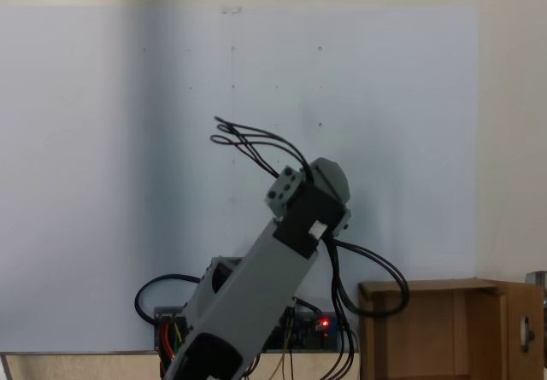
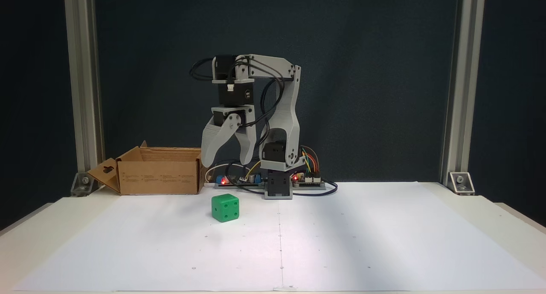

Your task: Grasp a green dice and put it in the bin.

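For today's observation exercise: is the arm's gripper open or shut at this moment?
Open. In a fixed view the gripper hangs above the green dice with its two jaws spread apart and nothing between them.

In a fixed view, the dice [image 2: 225, 207] sits on the paper sheet [image 2: 341, 243] covering the table [image 2: 512, 225], in front of the arm's base [image 2: 278, 187]. The box [image 2: 160, 172] stands left of the base, behind and left of the dice. The gripper [image 2: 226, 161] hangs above the dice, apart from it.
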{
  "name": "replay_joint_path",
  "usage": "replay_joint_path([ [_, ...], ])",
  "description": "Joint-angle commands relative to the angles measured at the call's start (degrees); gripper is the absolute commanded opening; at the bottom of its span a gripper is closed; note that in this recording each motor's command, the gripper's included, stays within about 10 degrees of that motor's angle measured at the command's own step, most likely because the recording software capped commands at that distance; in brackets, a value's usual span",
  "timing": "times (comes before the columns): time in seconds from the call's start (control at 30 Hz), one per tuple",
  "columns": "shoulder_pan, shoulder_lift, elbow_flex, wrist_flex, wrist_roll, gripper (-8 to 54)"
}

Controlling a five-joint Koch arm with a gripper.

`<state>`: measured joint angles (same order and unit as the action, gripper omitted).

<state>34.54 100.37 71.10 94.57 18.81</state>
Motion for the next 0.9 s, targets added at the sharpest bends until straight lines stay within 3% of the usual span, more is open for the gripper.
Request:
replay_joint_path([
  [0.0, 0.88, 0.18, -3.60, 0.79, 3.08, 42.5],
  [0.87, 0.00, 0.18, 7.29, -8.09, -4.13, 43.3],
])
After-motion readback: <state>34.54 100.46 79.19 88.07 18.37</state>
